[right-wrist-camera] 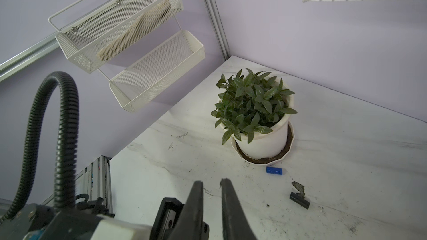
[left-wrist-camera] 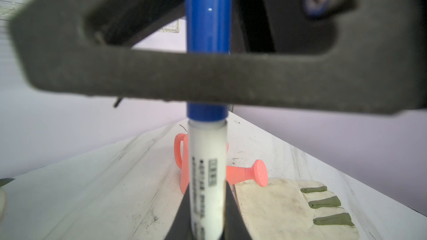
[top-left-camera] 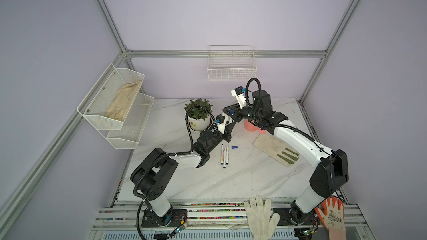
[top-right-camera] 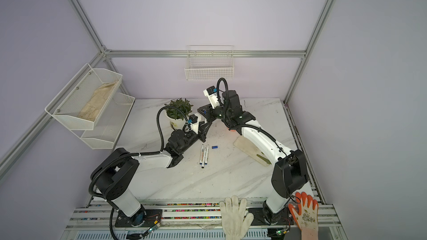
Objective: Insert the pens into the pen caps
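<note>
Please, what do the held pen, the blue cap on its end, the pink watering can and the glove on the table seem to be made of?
Pen: smooth white plastic, slight sheen, printed label. Blue cap: glossy plastic, it seems; a small highlight shows. Watering can: matte pink plastic, probably; moulded spout holes. Glove: cream cloth, apparently, stained, with green, perhaps rubbery, finger strips.

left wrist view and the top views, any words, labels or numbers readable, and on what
No text reads clearly.
held pen: black print on the white barrel, too blurred.
pens on the table: barrel labels, too small.
plant pot: yellow patch on its side, too small.
orange glove: dark print, too small.
</note>
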### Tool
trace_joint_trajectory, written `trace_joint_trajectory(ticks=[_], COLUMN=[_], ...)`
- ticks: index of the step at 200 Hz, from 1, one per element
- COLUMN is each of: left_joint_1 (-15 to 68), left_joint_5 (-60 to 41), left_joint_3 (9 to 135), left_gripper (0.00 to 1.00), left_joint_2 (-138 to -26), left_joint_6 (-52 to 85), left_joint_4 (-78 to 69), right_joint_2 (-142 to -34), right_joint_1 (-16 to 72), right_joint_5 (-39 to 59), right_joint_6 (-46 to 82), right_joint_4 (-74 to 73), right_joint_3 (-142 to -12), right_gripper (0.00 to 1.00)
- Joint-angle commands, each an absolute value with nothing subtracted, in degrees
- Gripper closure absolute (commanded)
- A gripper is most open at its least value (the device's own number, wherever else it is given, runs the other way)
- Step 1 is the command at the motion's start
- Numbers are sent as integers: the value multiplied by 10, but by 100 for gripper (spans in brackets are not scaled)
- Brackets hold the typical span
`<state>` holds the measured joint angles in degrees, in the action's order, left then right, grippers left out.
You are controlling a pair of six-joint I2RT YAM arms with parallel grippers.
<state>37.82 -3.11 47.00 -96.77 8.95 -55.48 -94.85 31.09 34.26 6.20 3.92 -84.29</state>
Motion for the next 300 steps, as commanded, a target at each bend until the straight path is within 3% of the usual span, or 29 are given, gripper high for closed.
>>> trace_joint_trajectory(ticks=[1,55,111,134,183,300], left_joint_1=[365,315,288,285,277,221], left_joint_5=[43,143,-6,-37,84,131], left_joint_3=[570,719,695,681,678,883], left_gripper=[100,100,100,100,100,100], left_joint_2=[-925,-934,-885,-883,-896,-983], left_joint_6=[75,53,248,250,204,208], left_joint_4=[-662,-738,-726,-711,-679,-703], right_joint_2=[-975,-1007,-1012,-1012,-1026,-1069], right_joint_1=[320,308,202,209,278,303], right_joint_5=[384,356,480,506,468,470], right_joint_6=[95,100,169,172,92,57], right_joint_4=[120,179,116,120,222,256], right_joint_3=[-796,-744,-723,-722,-726,-717], right_gripper=[100,100,100,100,100,100])
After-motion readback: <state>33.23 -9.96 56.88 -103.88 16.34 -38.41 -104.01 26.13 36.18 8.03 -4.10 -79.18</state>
